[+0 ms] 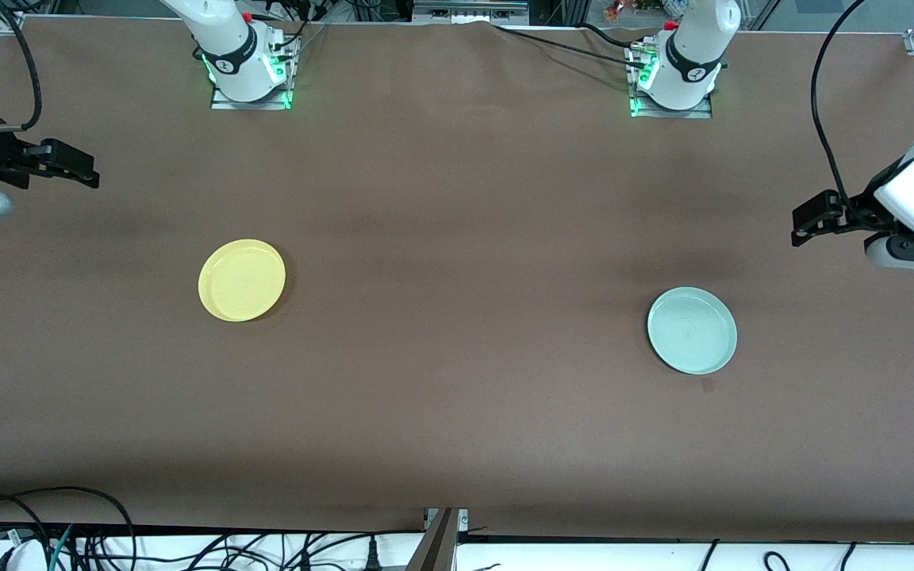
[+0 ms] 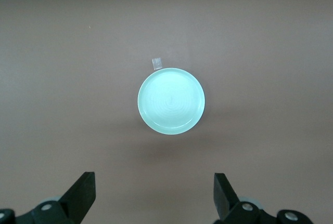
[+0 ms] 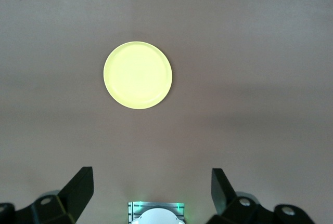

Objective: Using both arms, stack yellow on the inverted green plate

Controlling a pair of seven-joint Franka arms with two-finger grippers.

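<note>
The yellow plate (image 1: 242,280) lies rim up on the brown table toward the right arm's end, and it also shows in the right wrist view (image 3: 138,75). The pale green plate (image 1: 692,330) lies toward the left arm's end, apparently hollow side up, its faint rings visible in the left wrist view (image 2: 171,101). My left gripper (image 1: 806,222) hangs high over the table's edge at its own end, open and holding nothing (image 2: 154,178). My right gripper (image 1: 84,165) hangs high over its end of the table, also open with nothing between its jaws (image 3: 152,173). Neither touches a plate.
A small scrap of tape (image 2: 156,63) lies on the table beside the green plate. Both arm bases (image 1: 249,67) (image 1: 675,79) stand along the table's edge farthest from the front camera. Cables lie past the edge nearest that camera.
</note>
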